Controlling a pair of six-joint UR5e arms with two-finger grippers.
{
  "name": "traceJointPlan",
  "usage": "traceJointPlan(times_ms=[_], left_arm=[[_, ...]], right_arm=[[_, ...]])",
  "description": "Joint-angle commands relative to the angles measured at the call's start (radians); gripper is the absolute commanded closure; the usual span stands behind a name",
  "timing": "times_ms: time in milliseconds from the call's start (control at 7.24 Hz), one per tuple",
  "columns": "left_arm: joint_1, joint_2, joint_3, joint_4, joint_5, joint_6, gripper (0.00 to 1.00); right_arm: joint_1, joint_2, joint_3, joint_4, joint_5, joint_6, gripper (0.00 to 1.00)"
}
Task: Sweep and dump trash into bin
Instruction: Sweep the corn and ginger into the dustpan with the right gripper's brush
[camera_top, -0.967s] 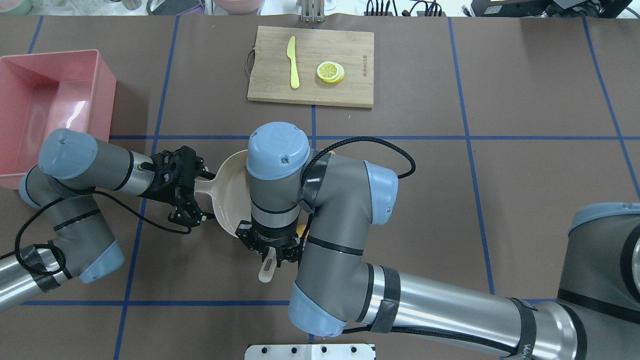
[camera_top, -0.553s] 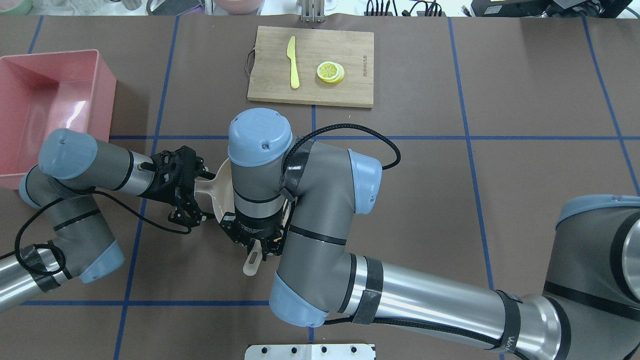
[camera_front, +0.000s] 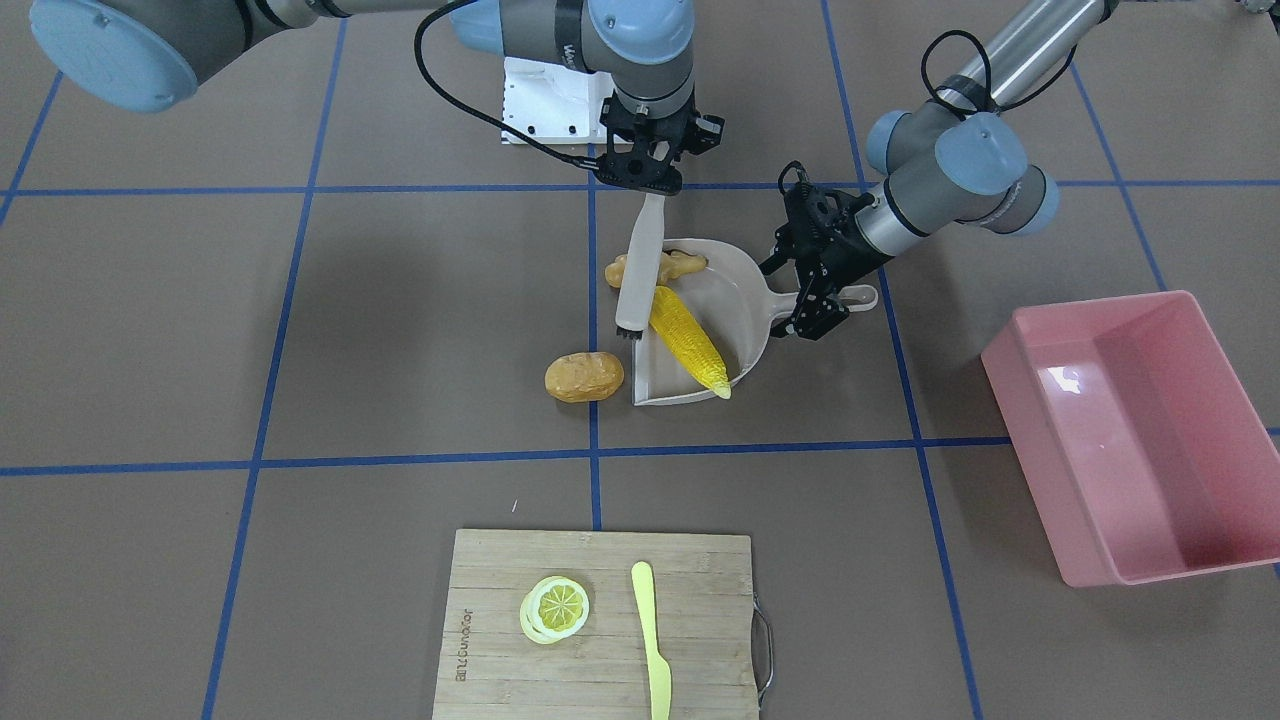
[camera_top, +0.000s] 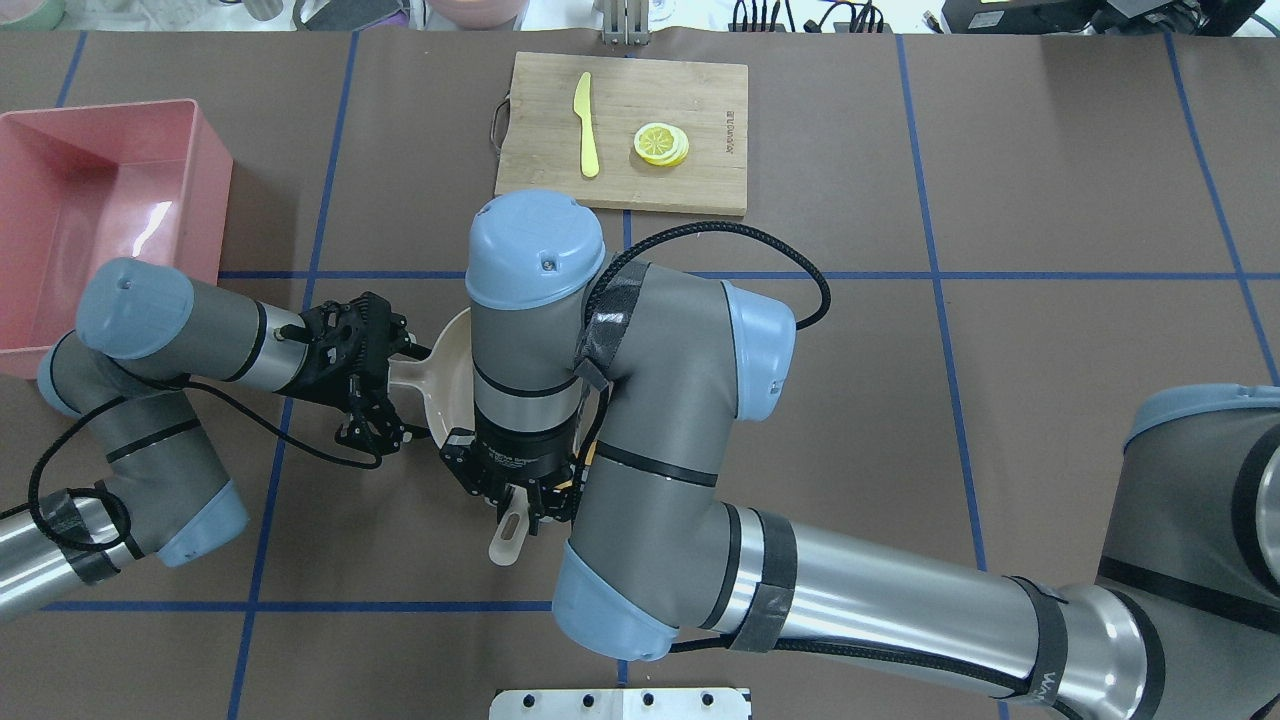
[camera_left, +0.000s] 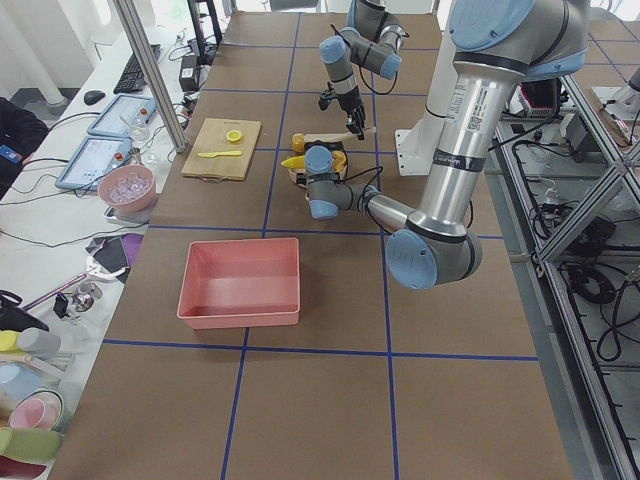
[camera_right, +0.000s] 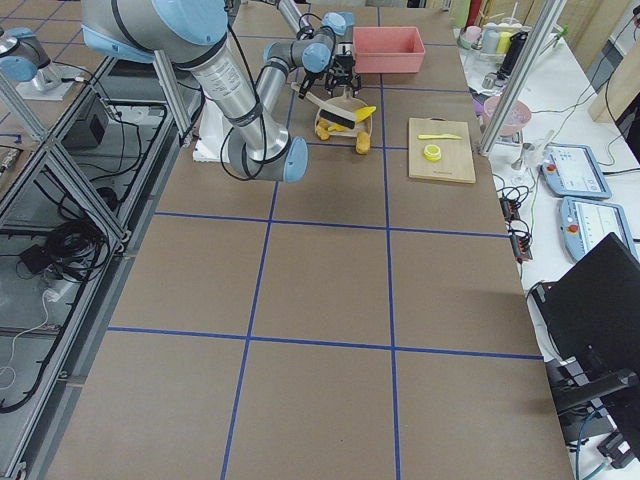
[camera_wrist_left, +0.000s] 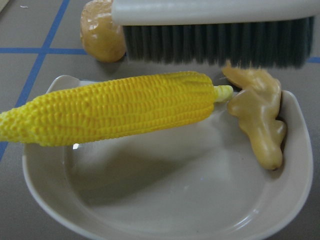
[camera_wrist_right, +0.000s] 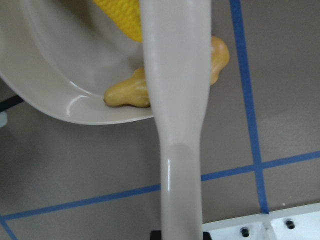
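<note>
L jaws: open at dustpan (camera_front: 738, 300) handle; corn (camera_front: 688, 340), ginger (camera_front: 686, 262) inside, just ahead.
R jaws: clamp brush (camera_front: 640, 265); potato (camera_front: 583, 377) on tabletop (camera_front: 400, 350) past bristles (camera_wrist_left: 215, 45).

Robotics lab. A large work table (camera_front: 300, 350) covered in brown matting is marked into squares with blue tape (camera_front: 595, 455). Aluminium frames (camera_right: 75, 168) and loose cables (camera_right: 62, 240) stand on its near side, and a side bench (camera_right: 545, 110) along its far edge holds control tablets (camera_right: 572, 170) and a laptop (camera_right: 590, 290).
</note>
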Motion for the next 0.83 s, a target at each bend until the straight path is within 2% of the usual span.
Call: traceJointPlan(times_ms=[0, 138, 276, 553, 691], left_arm=[[0.000, 0.000, 0.000, 0.000, 0.000, 0.000, 0.01], [0.000, 0.000, -0.002, 0.000, 0.000, 0.000, 0.01], [0.000, -0.002, -0.002, 0.000, 0.000, 0.002, 0.01], [0.000, 0.000, 0.000, 0.000, -0.002, 0.002, 0.01], [0.000, 0.000, 0.000, 0.000, -0.002, 0.002, 0.01]], right_arm=[[0.018, -0.033, 0.119, -0.232, -0.089, -0.177, 1.00], [0.029, -0.108, 0.200, -0.279, -0.144, -0.244, 1.00], [0.030, -0.212, 0.268, -0.277, -0.189, -0.336, 1.00], [0.020, -0.251, 0.258, -0.269, -0.287, -0.463, 1.00], [0.017, -0.246, 0.230, -0.208, -0.323, -0.484, 1.00]])
